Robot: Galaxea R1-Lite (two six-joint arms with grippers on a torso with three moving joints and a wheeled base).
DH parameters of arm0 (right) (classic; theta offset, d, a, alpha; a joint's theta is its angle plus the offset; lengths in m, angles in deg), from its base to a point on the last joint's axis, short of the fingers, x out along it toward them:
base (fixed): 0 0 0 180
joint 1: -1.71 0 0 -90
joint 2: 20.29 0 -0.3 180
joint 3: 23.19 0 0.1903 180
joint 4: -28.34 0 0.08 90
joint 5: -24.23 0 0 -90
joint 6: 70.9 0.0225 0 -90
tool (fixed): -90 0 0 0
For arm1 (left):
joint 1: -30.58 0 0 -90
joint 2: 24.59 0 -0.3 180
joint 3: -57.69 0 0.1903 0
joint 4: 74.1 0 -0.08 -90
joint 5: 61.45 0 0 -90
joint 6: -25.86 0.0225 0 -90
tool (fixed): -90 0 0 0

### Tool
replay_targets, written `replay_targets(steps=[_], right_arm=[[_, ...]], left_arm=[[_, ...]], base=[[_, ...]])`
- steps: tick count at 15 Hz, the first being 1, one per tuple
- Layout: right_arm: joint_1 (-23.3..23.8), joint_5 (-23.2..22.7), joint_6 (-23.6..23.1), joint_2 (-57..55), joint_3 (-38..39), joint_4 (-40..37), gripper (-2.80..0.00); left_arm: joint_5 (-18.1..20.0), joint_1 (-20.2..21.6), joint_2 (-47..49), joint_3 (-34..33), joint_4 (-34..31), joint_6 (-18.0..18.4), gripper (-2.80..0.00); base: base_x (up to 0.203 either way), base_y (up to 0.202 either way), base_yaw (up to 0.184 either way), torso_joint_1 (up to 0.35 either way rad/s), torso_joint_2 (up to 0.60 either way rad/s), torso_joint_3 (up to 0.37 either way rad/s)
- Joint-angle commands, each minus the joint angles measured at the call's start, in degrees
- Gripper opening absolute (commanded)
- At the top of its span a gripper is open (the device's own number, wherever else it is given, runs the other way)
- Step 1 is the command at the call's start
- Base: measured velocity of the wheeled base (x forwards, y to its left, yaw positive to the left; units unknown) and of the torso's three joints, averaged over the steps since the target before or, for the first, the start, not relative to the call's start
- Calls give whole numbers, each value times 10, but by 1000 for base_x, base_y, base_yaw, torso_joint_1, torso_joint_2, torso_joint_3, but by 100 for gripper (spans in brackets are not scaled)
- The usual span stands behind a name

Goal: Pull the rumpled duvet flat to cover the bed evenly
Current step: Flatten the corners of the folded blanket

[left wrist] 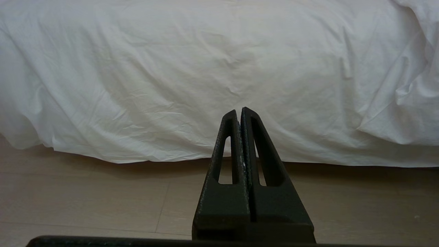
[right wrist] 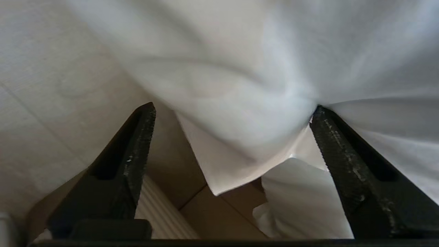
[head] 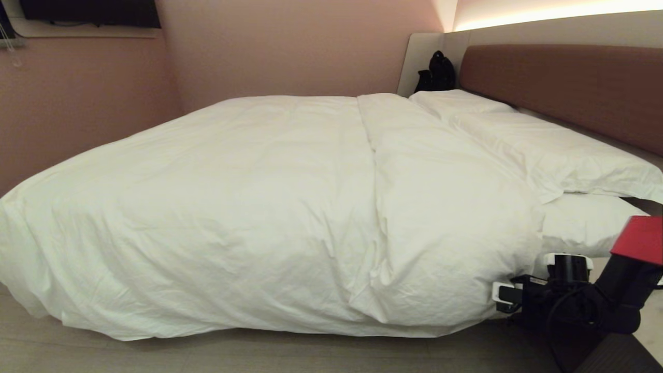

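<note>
The puffy white duvet (head: 269, 207) lies over the bed (head: 570, 88), with a long fold down its middle, and hangs down the near side to just above the floor. My right gripper (head: 501, 296) is low at the duvet's near right corner. In the right wrist view it (right wrist: 233, 109) stands open with a loose corner of the duvet (right wrist: 233, 161) hanging between the spread fingers, one fingertip (right wrist: 320, 118) against the cloth. My left gripper (left wrist: 239, 110) is shut and empty, held level in front of the duvet's hanging side (left wrist: 205, 68).
Two white pillows (head: 559, 150) lie along the reddish-brown headboard. A black bag (head: 437, 72) sits at the far corner by the wall. Pale wood floor (head: 259, 357) runs along the bed's near side. A pink wall stands close on the left.
</note>
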Motion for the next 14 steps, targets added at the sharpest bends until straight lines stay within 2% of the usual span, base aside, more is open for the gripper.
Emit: replay_targets(steps=[1, 7, 8, 14], right_arm=[[1, 0, -5, -21, -21, -14, 0], [1, 0, 0, -50, -71, -17, 0], [1, 0, 2, -49, -71, -17, -280], [0, 0, 2, -21, -52, -23, -280]], left_arm=[[0, 0, 0, 0, 0, 0, -280], [0, 0, 0, 0, 0, 0, -280], [0, 0, 0, 0, 0, 0, -280], [0, 0, 0, -1, 0, 0, -280]], base=[[0, 0, 0, 0, 0, 0], [0, 0, 0, 0, 0, 0], [0, 0, 0, 0, 0, 0], [0, 0, 0, 0, 0, 0]])
